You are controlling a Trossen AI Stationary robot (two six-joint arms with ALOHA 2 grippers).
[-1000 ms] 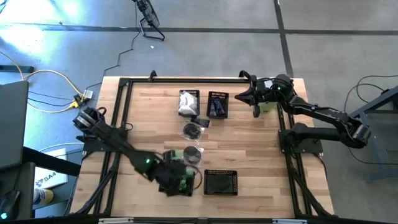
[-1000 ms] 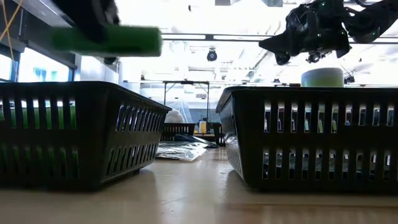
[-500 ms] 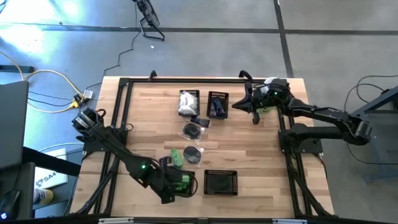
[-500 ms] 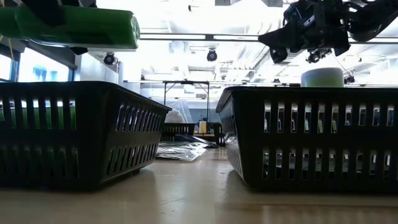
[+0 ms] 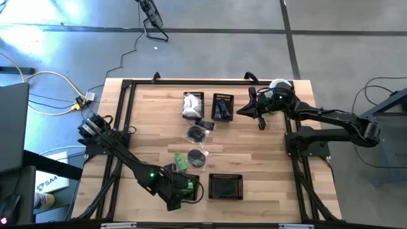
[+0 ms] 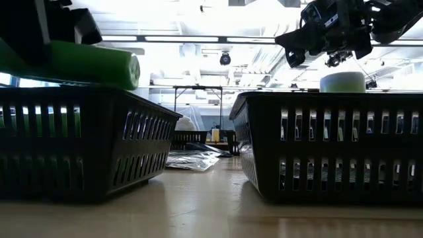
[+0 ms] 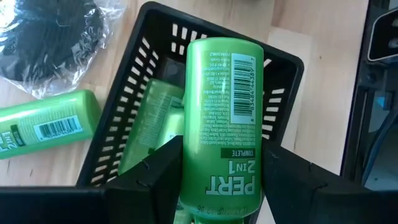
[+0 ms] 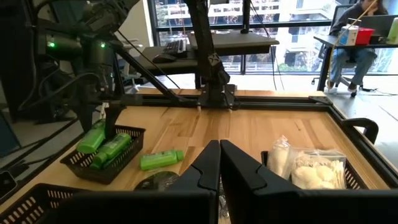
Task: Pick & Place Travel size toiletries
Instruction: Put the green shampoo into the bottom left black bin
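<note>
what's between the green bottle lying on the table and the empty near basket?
High view: a clear-wrapped dark disc lies between the loose green bottle and the empty basket.

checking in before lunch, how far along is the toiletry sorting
Partly done. Green bottles already lie in the near-left basket, and the far baskets hold white packets and dark pieces. In hand: the left hand holds a green bottle above that basket. Left: one green bottle, two wrapped dark items and a small dark piece on the table. The right hand waits shut, far right.
</note>
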